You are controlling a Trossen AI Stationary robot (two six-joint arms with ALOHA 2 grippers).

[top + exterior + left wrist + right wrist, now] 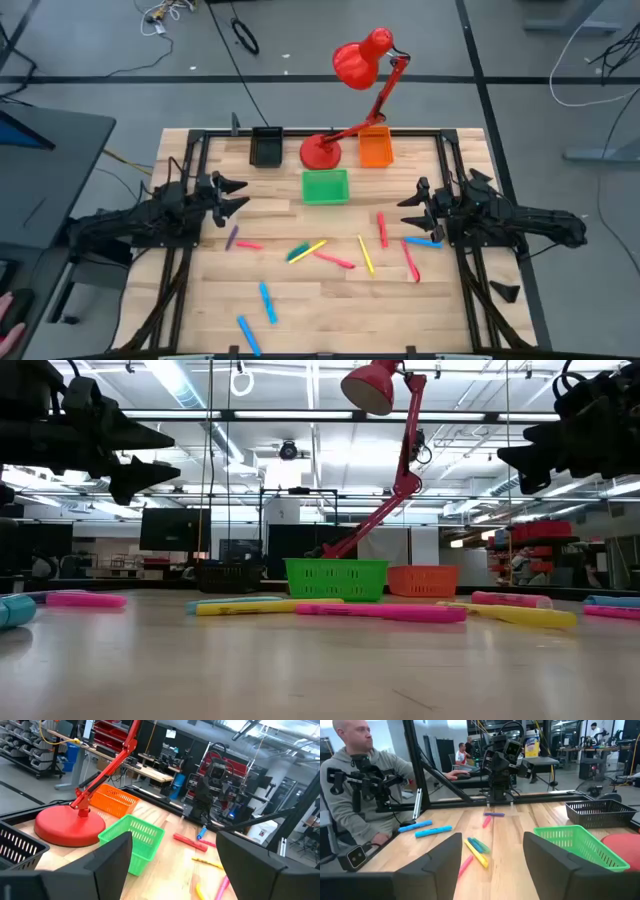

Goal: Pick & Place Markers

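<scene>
Wood tabletop (320,300) carries the markers (325,255) — scattered loose between my two arms, none binned. My left gripper (236,195) and right gripper (410,212) hover above the board, fingers apart, holding nothing. Risk as I judge it: the yellow marker (308,250) lies across a blue-green one — a descent there could pinch both or roll them.

This is a robotics lab or workshop. A wooden tabletop (300,300) sits in a black metal frame on a grey concrete floor strewn with loose cables (165,14). Beyond it, fluorescent ceiling lights (190,385) hang over shelves of red storage bins (107,730), workbenches, monitors (175,528) and equipment racks, with a person (350,795) seated beside the frame.
</scene>
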